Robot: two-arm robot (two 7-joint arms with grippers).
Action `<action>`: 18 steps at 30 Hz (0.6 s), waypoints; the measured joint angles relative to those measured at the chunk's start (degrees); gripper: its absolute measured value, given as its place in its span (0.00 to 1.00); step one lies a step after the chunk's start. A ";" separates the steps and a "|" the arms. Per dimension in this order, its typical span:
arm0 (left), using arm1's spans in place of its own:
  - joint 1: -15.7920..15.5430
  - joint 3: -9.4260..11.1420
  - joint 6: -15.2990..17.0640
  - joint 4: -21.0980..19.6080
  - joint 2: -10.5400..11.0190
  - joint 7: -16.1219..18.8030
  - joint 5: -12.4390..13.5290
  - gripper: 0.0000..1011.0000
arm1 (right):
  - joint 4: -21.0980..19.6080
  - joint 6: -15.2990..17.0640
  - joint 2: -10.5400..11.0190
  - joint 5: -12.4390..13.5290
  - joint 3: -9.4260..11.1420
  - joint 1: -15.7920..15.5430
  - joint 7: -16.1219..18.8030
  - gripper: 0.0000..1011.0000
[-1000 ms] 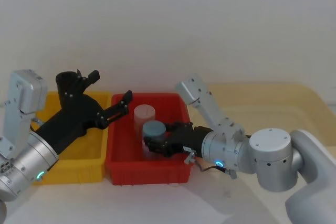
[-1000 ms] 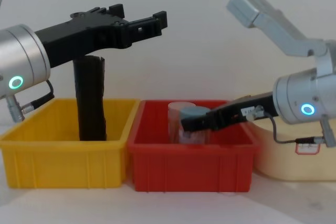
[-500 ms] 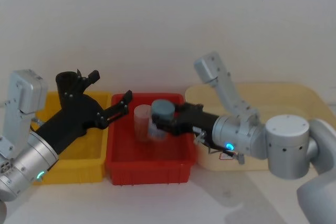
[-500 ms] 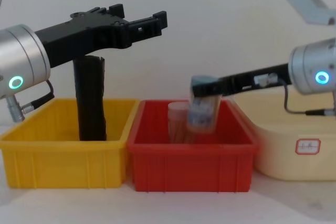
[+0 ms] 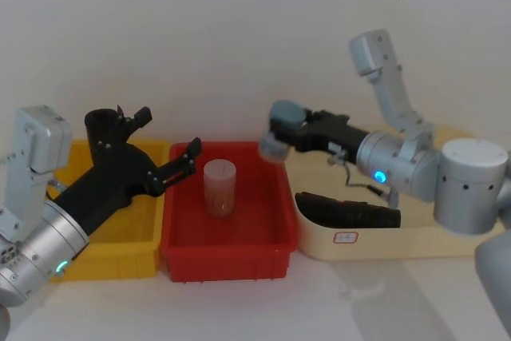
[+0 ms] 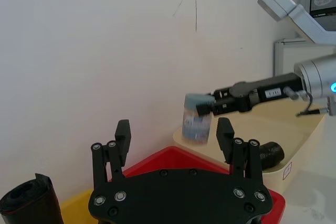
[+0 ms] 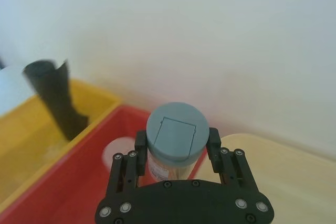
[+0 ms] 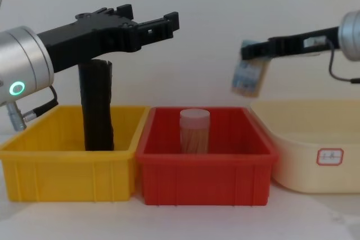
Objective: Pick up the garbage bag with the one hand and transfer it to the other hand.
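Two black rolls show: one garbage bag (image 8: 97, 105) stands upright in the yellow bin (image 8: 67, 170), the other roll (image 5: 348, 212) lies in the cream tub (image 5: 447, 237). Above the yellow bin and the red bin's (image 8: 205, 181) near-left edge, the left gripper (image 8: 147, 22) hovers with its fingers spread apart, touching nothing. Over the gap between red bin and tub, the right gripper (image 7: 176, 145) hangs clamped on a blue-lidded jar (image 8: 249, 78). A second jar (image 8: 194, 130) stands inside the red bin.
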 joint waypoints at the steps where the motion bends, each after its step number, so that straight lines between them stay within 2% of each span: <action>1: 0.00 0.00 0.00 0.00 0.00 0.00 0.00 0.99 | 0.29 -0.20 0.00 0.03 0.24 0.25 -0.23 0.66; 7: 0.00 0.00 0.00 0.00 0.00 0.00 0.00 0.99 | 2.67 -2.04 0.55 -0.24 1.44 2.00 -1.75 0.66; 13: 0.00 0.00 0.00 0.00 0.00 0.00 0.00 0.99 | 4.22 -3.79 1.36 -1.37 1.52 2.81 -2.77 0.66; 18: 0.00 0.00 0.00 0.00 0.00 0.00 0.00 0.99 | 5.94 -6.49 2.66 -3.74 0.87 3.17 -3.83 0.66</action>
